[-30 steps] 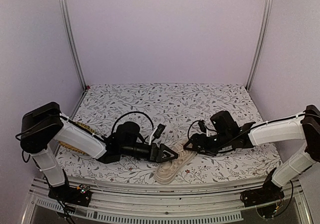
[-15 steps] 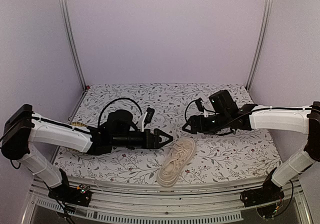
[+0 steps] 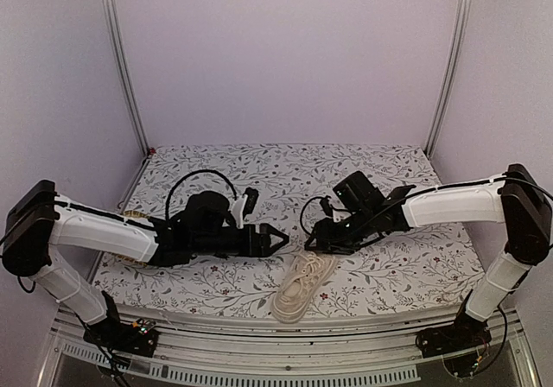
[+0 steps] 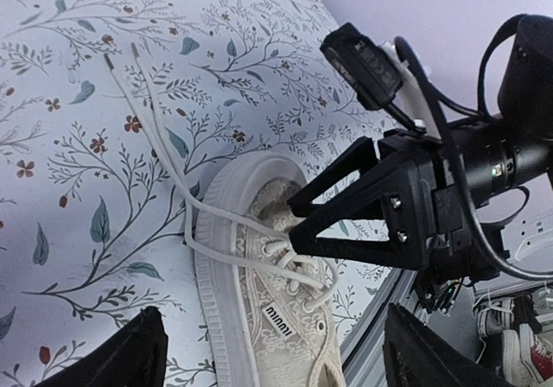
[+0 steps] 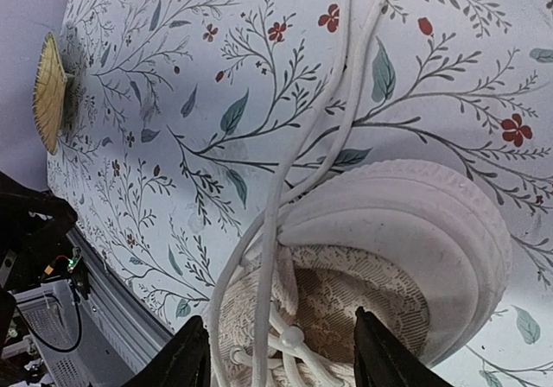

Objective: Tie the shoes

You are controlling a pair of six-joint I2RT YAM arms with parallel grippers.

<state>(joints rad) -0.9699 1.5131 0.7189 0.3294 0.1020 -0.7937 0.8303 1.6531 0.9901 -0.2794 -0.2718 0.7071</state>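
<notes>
At the near edge an aluminium frame rail (image 3: 285, 328) runs below the floral cloth (image 3: 397, 275) that covers the table. Just behind it the cream sneaker (image 3: 301, 288) sits on its sole, toe toward the rail and heel angled away to the right. Its laces (image 4: 155, 119) are untied. Two strands leave the top eyelets, cross the heel end and trail side by side over the cloth, their tips lying well away from the shoe.

The right gripper (image 4: 295, 223) hangs over the ankle opening with its fingertips just above the top eyelets, hiding part of the lacing from the left wrist camera. Its jaws are partly apart; both strands run through the gap and neither looks pinched. The left gripper (image 3: 281, 238) hovers just left of the heel, clear of the shoe, jaws spread wide and holding nothing. The two grippers point at each other, close but not touching.

Farther left, behind the left arm, a yellow woven mat (image 5: 49, 93) lies flat near the cloth's edge. Lilac walls (image 3: 285, 59) close off the back
</notes>
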